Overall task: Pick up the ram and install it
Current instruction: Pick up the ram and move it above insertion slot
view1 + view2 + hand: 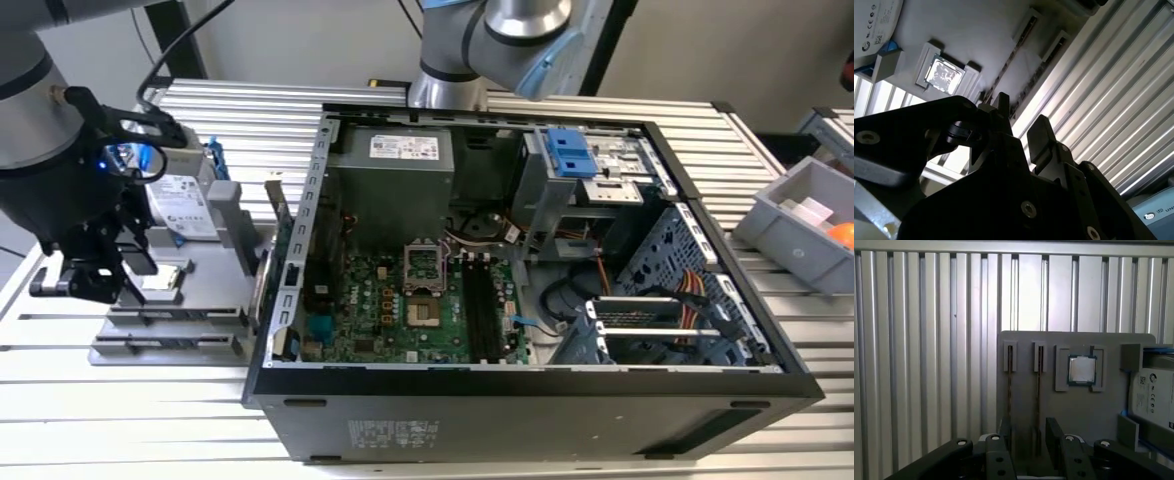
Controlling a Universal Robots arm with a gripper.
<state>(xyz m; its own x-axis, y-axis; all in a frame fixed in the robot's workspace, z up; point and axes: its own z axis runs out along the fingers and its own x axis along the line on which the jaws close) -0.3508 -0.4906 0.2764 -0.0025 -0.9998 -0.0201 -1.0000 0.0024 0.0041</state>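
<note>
I see the gripper (1029, 432) open and holding nothing, close over the ram (1038, 385) standing in the grey holder (1074, 415).

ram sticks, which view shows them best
The first wrist view: both ram sticks stand edge-on in the holder, mostly clear. The second wrist view shows them partly behind the gripper; the exterior view leaves them unclear.

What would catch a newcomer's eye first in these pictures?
The open PC case, its motherboard exposed, sits in the middle of the exterior view. At that view's left, the hand hangs open above a grey holder carrying two ram sticks and a CPU.
</note>
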